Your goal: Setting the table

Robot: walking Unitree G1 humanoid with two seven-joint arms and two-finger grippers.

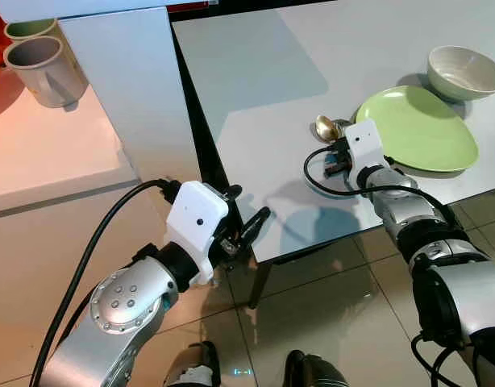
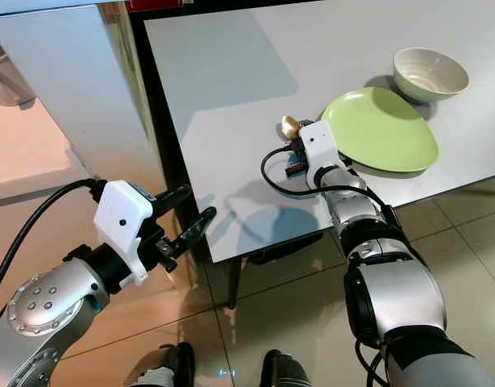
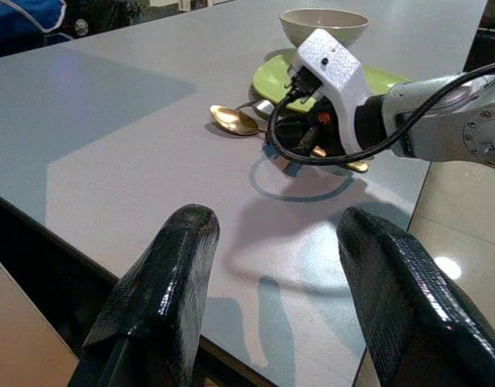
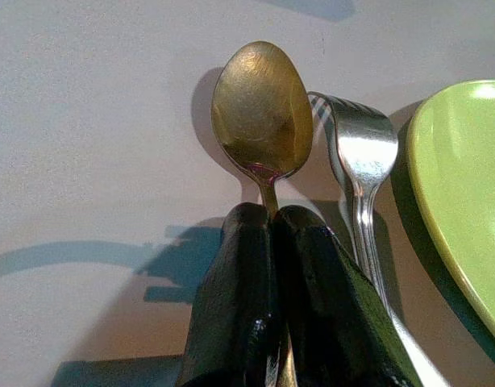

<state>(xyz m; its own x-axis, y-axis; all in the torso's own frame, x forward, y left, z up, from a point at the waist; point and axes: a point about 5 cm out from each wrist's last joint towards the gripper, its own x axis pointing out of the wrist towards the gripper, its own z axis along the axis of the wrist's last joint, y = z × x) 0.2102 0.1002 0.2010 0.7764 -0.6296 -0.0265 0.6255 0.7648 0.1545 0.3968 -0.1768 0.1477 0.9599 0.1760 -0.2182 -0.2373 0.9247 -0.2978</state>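
Observation:
A gold spoon lies on the grey table just left of the green plate, and my right gripper is shut on its handle. A silver fork lies between the spoon and the plate. Behind the plate stands a beige bowl. My left gripper hovers open and holds nothing, at the table's near left corner, facing the right arm across the tabletop.
On my left stands a white counter with two grey-green mugs at its back. A dark gap runs between counter and table. Beige floor tiles lie below the table's front edge.

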